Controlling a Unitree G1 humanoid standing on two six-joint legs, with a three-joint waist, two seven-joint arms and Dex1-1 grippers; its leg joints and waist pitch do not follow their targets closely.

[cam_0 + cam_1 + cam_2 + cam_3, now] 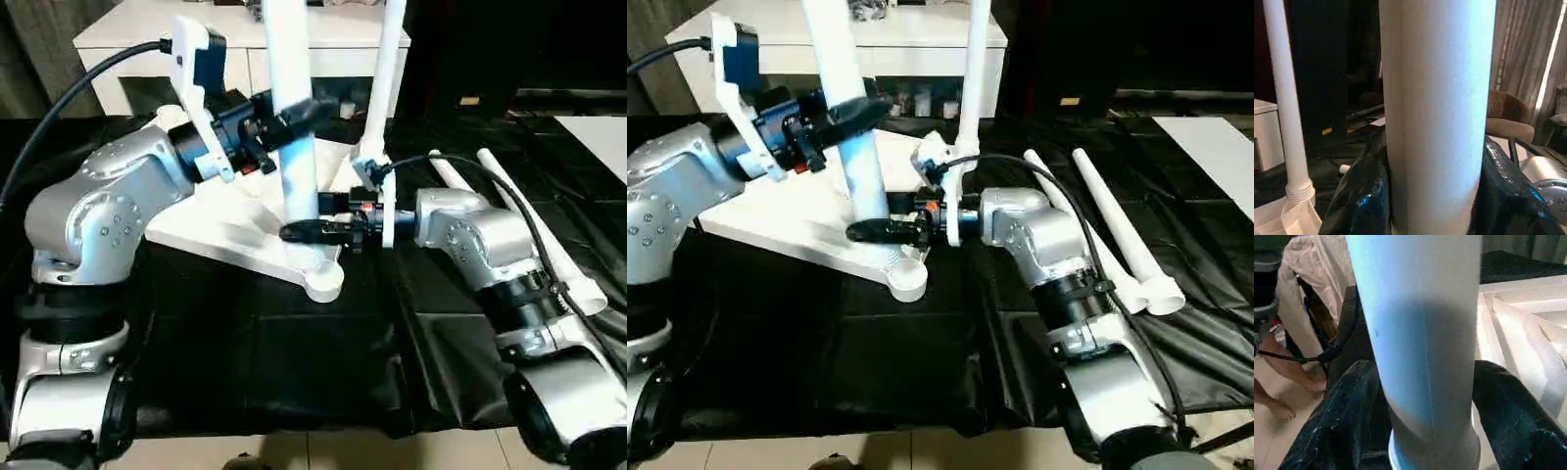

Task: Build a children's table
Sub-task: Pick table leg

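The white tabletop (216,230) lies upside down on a black-covered surface, its ribs (1518,323) showing. One white tube leg (294,59) is held upright over the near corner socket (325,282). My left gripper (299,119) is shut on this leg high up, its black fingers (1359,196) on either side of the tube (1440,117). My right gripper (306,231) is shut on the same leg just above the socket, its fingers (1347,416) hugging the tube (1420,333). A second leg (384,78) stands in a far corner socket.
Two loose white legs (529,225) lie on the black sheet to my right. A low white cabinet (147,39) stands behind the work. A person's bare foot (1276,409) rests on the floor nearby. The sheet's front edge (294,426) meets the pale floor.
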